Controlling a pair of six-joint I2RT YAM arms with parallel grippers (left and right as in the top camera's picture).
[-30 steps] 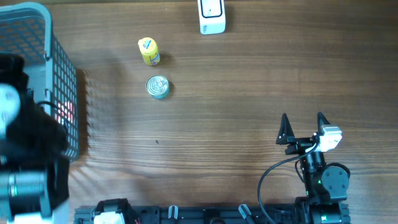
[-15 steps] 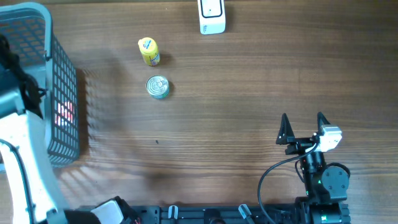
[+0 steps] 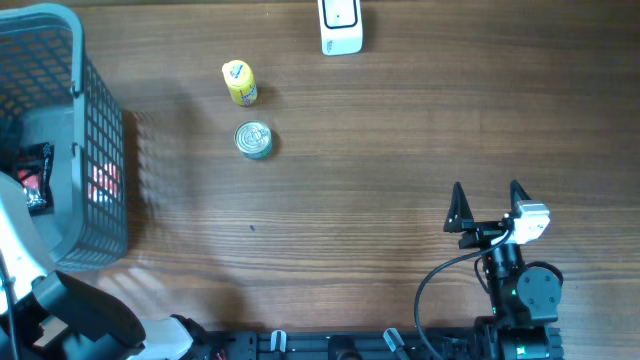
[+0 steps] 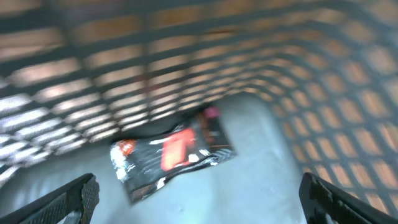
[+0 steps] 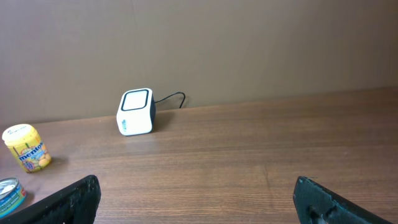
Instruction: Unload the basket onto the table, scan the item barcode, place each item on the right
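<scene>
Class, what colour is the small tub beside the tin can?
The tub is yellow, clearest in the overhead view.

A grey mesh basket (image 3: 105, 200) stands at the left edge of the wooden tabletop (image 3: 380, 150); a plain brown wall (image 5: 249, 43) rises behind it.

Colour key: desk (image 3: 380, 130), mid-brown with horizontal wood grain; basket (image 3: 103, 150), blue-grey with square-lattice walls; packet (image 4: 171, 152), glossy black with a red-orange panel and white marks; canister (image 3: 239, 82), yellow with a printed label; can (image 3: 254, 140), silver lid and teal side; scanner (image 3: 340, 25), white with a dark-edged face; wall (image 5: 249, 43), flat brown.
</scene>
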